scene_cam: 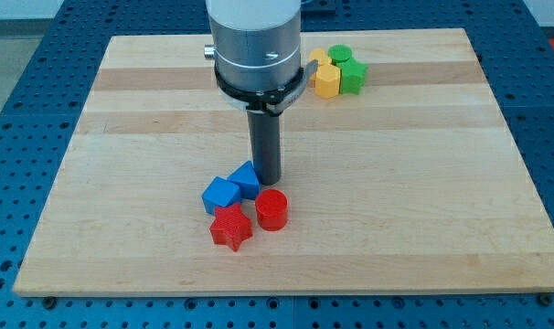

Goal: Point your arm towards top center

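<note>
Rod tip [266, 179] down on wooden board [423, 183], just right of a blue block [246, 177] near the board's middle.

No pincer on this arm, only a straight dark rod under a grey cylinder [256, 50]. Clustered below the tip: a second blue block [221, 195] touching the first on its left, a red cylinder [271, 209] just beneath the tip, a red star-shaped block [230, 227] toward the view's bottom. Grouped at the view's top, right of centre: two yellow blocks [326, 80] [317, 59] partly hidden by the cylinder, a green star-shaped block, another green block [340, 55] behind. Top centre of the board well apart from the tip, largely behind the arm's body.
</note>
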Robot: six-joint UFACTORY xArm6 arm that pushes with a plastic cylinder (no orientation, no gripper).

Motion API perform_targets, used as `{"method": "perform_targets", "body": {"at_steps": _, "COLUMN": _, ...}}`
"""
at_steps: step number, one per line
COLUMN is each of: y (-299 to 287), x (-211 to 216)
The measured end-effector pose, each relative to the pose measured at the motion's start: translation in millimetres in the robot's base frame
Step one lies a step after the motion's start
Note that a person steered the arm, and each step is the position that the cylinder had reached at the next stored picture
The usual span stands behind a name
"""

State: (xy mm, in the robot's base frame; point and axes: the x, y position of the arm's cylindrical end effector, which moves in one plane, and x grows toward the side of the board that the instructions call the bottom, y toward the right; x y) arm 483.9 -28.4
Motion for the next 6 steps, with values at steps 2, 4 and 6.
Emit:
{"method": "perform_targets", "body": {"at_steps": 2, "y": 0.0, "x": -14.1}}
{"method": "perform_targets", "body": {"at_steps": 4, "y": 0.0, "x": -96.3}}
{"method": "perform_targets", "body": {"at_steps": 6, "y": 0.1, "x": -192.2}}
